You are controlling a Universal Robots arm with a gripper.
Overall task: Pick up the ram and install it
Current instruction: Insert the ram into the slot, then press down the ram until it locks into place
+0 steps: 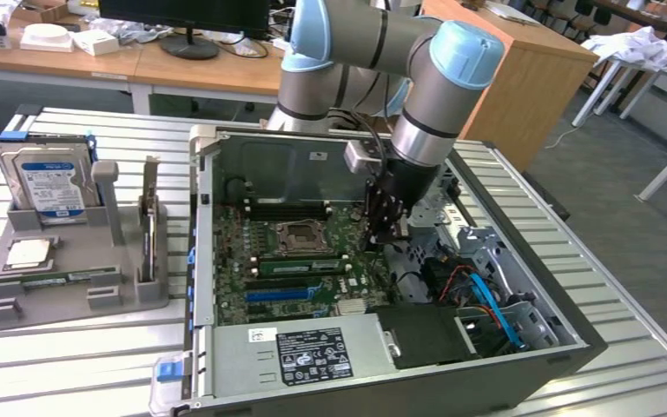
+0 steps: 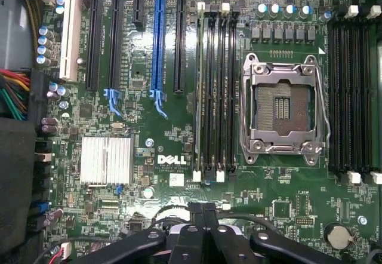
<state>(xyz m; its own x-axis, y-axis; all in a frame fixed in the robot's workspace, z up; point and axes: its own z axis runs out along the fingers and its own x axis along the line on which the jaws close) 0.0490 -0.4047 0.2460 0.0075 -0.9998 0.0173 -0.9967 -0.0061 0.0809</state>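
**Fingers Together Over the Memory Slots**

My gripper point(image 2: 203, 216) hangs above the green motherboard point(image 2: 179, 156), its black fingers pressed together and holding nothing. Just beyond them run the dark memory slots point(image 2: 215, 91) with white end latches, where the ram point(image 1: 299, 267), a thin green stick, appears already seated beside the empty square steel socket point(image 2: 283, 106), though the angle leaves that uncertain. Finishing well, I judge, means even downward pressure until both latches close. Farther off, the shiny hard drive point(image 1: 49, 182) stands upright in a grey plastic tray point(image 1: 67, 300).
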